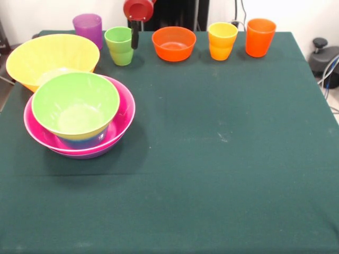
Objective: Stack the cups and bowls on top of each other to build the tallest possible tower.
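The tower stands at the left: a light green bowl point(76, 108) sits on a blue bowl point(89, 141), inside a pink bowl point(123, 114), with a purple bowl's rim point(90, 155) showing underneath. A large yellow bowl point(50, 58) rests just behind it. Along the far edge stand a purple cup point(88, 27), a light green cup point(119, 46), a small orange bowl point(174, 43), a yellow-orange cup point(222, 41) and an orange cup point(260, 37). My gripper point(134, 41) hangs from a red wrist at the light green cup's right rim.
A dark green cloth point(222, 159) covers the table. Beyond its right edge sits a dark grey device with cables point(323, 58). The yellow bowl overhangs the table's left side.
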Motion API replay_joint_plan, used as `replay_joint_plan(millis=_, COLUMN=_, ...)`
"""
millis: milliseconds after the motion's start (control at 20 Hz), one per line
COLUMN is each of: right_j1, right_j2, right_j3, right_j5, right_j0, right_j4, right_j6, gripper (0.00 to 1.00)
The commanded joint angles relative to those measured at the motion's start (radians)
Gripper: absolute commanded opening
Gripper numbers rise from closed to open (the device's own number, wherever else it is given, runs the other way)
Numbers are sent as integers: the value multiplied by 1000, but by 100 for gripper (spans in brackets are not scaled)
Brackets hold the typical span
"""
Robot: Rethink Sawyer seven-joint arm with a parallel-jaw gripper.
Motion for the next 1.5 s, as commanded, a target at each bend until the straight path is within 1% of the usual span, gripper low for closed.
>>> replay_joint_plan(millis=50, right_j1=-1, right_j2=107, right_j3=0, right_j5=44, right_j0=-31, right_j4=-99, right_j6=-47, gripper=100)
replay_joint_plan(millis=400, right_j1=-8, right_j2=133, right_j3=-2, right_j5=55, right_j0=-66, right_j4=-130, right_j6=-64, gripper=100)
replay_joint_plan(millis=800, right_j1=3, right_j2=156, right_j3=-7, right_j5=30, right_j0=-87, right_j4=-162, right_j6=-54, gripper=100)
replay_joint_plan(millis=950, right_j1=14, right_j2=151, right_j3=-18, right_j5=22, right_j0=-84, right_j4=-179, right_j6=-50, gripper=100)
replay_joint_plan(millis=1200, right_j1=55, right_j2=169, right_j3=-32, right_j5=-17, right_j0=-97, right_j4=-180, right_j6=-23, gripper=100)
replay_joint_plan(millis=1500, right_j1=56, right_j2=183, right_j3=-31, right_j5=0, right_j0=-99, right_j4=-163, right_j6=7, gripper=100)
